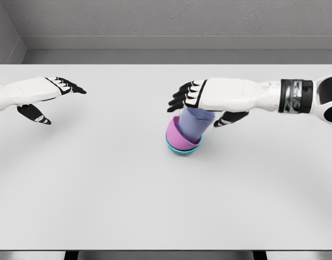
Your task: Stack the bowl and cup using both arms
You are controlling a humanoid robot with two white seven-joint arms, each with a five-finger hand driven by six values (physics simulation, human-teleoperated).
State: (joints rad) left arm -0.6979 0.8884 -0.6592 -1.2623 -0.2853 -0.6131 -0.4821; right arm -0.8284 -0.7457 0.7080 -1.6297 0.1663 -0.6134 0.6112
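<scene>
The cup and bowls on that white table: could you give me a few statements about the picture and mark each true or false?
1. The lavender cup sits inside the pink bowl. True.
2. The pink bowl rests in a teal bowl. True.
3. The left hand is holding the cup. False: it hangs open, apart at the table's left side.
4. The right hand is over the cup. True.
5. The stack stands at the table's near edge. False: it is around the middle.
</scene>
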